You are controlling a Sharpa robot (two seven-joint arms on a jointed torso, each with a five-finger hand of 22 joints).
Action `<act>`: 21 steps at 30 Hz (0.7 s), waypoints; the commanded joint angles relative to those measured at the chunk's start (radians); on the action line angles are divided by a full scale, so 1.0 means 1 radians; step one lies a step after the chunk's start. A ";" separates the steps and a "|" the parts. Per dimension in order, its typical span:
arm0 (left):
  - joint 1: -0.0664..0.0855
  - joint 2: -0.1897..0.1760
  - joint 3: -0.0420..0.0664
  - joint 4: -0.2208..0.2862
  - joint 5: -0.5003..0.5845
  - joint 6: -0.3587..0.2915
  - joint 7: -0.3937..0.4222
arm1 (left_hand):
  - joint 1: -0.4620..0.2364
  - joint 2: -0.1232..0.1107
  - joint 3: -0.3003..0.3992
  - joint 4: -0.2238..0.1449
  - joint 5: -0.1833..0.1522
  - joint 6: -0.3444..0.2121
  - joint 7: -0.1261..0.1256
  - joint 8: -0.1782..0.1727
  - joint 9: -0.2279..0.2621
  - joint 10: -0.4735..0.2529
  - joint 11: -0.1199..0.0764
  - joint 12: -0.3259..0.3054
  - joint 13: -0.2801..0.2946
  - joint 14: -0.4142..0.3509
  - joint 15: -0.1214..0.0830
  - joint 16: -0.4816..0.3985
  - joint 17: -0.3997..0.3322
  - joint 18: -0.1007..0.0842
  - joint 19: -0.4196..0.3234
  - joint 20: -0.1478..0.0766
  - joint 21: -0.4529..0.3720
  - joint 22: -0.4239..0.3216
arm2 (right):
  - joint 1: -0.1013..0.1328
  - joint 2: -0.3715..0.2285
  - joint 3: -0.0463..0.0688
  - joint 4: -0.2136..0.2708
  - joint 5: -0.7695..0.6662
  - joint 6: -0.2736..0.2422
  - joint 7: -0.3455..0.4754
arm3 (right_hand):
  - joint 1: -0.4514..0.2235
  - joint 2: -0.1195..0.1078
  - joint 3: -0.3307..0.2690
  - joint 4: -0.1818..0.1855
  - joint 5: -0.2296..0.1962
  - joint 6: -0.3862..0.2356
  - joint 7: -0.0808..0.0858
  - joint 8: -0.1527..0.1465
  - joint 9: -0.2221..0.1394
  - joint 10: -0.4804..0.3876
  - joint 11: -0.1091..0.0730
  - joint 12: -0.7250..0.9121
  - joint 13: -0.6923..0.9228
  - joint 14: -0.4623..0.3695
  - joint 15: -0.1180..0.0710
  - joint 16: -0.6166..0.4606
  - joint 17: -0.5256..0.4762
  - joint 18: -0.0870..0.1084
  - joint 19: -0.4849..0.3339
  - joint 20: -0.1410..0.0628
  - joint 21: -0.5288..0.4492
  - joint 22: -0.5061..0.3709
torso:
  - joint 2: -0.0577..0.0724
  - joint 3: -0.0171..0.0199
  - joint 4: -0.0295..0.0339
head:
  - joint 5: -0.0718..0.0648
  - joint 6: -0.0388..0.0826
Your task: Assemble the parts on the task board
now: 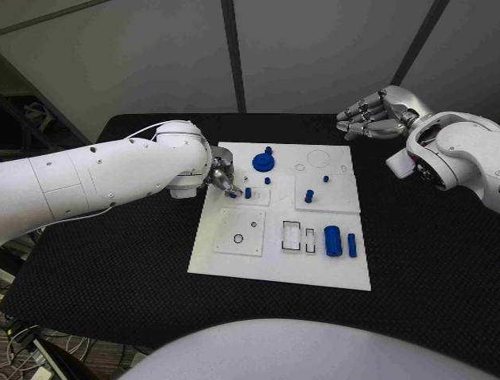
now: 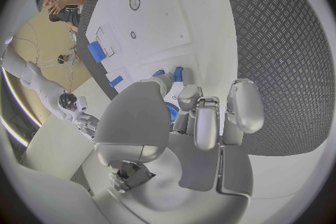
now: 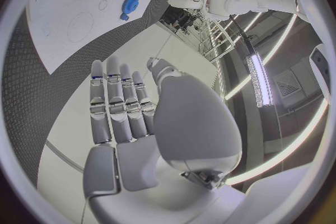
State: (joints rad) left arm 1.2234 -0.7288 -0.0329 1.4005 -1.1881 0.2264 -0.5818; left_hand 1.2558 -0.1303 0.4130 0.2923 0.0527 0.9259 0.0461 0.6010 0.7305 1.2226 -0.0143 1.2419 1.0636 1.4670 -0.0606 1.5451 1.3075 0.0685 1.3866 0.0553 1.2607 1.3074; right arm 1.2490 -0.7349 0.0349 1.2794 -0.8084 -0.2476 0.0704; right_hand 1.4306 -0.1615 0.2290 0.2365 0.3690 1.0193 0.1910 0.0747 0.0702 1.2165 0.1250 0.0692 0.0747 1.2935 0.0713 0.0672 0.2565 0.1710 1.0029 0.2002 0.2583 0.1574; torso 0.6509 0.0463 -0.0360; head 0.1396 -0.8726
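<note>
The white task board (image 1: 282,261) lies in the middle of the black table. My left hand (image 1: 221,180) is low over the board's far left part, and its fingers (image 2: 208,123) are opening, empty, beside a small blue part (image 2: 172,112). A blue gear (image 1: 264,162) stands just behind it, with small blue pegs (image 1: 309,195) to its right. Nearer on the board's right side lie a blue cylinder (image 1: 332,241) and a thin blue bar (image 1: 352,245). My right hand (image 1: 376,115) hangs raised past the board's far right corner. Its fingers (image 3: 119,101) are stretched out and hold nothing.
The board (image 2: 161,11) has a round hole (image 1: 239,237) in its near left plate and rectangular slots (image 1: 290,233) beside it. Black table (image 1: 433,261) stretches on both sides of the board. The gear (image 3: 131,3) lies some way from my right hand.
</note>
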 commanded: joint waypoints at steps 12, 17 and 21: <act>-0.005 0.006 -0.004 -0.016 -0.001 -0.001 -0.021 | -0.107 -0.010 -0.088 0.002 -0.005 0.014 0.004 -0.003 -0.005 0.006 0.000 0.005 -0.003 0.090 -0.007 0.003 0.226 0.005 0.004 -0.009 0.000 0.120 | 0.002 0.000 0.000 0.001 -0.001 0.006 0.003 | -0.015 0.002 -0.008 0.001 0.003 -0.005 0.005 -0.002 -0.001 -0.007 0.003 -0.001 -0.001 -0.006 0.004 -0.002 -0.001 0.012 0.006 -0.001 -0.007 -0.002 | 0.000 0.0000 0.0005 | -0.001 0.000; -0.005 0.002 -0.004 -0.017 -0.001 -0.019 -0.023 | -0.156 -0.005 -0.134 0.002 -0.004 0.017 0.004 -0.005 -0.008 0.003 0.001 0.003 -0.007 0.089 -0.006 0.001 0.223 0.005 0.005 -0.009 -0.002 0.121 | 0.002 -0.002 0.000 0.001 -0.001 0.006 0.003 | -0.015 0.002 -0.009 0.001 0.003 -0.005 0.006 -0.002 -0.001 -0.007 0.003 -0.001 -0.001 -0.007 0.004 -0.002 -0.001 0.012 0.006 -0.001 -0.007 -0.003 | -0.001 -0.0004 0.0003 | -0.003 0.000; -0.005 -0.005 -0.002 -0.015 -0.001 -0.038 -0.022 | -0.166 -0.002 -0.146 0.002 -0.004 0.017 0.004 -0.006 -0.008 0.002 0.001 0.002 -0.010 0.089 -0.007 0.000 0.222 0.005 0.005 -0.009 -0.003 0.121 | 0.002 -0.002 0.000 0.001 -0.001 0.006 0.003 | -0.015 0.002 -0.009 0.001 0.003 -0.005 0.006 -0.002 -0.001 -0.007 0.003 -0.001 -0.001 -0.007 0.004 -0.002 -0.001 0.012 0.006 -0.001 -0.007 -0.003 | 0.000 -0.0005 0.0004 | -0.005 0.000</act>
State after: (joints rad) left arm 1.2185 -0.7308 -0.0352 1.3852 -1.1869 0.2120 -0.5913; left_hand 1.0998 -0.1308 0.2723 0.2929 0.0526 0.9348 0.0515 0.6013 0.7224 1.2243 -0.0124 1.2419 1.0544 1.4670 -0.0606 1.5451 1.3075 0.0684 1.3918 0.0500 1.2607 1.3074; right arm 1.2490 -0.7367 0.0349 1.2796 -0.8084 -0.2469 0.0697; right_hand 1.4263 -0.1572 0.2264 0.2390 0.3690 1.0193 0.1910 0.0747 0.0702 1.2128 0.1287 0.0692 0.0747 1.2935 0.0713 0.0672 0.2565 0.1710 1.0029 0.2002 0.2583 0.1557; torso 0.6506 0.0459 -0.0356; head 0.1354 -0.8726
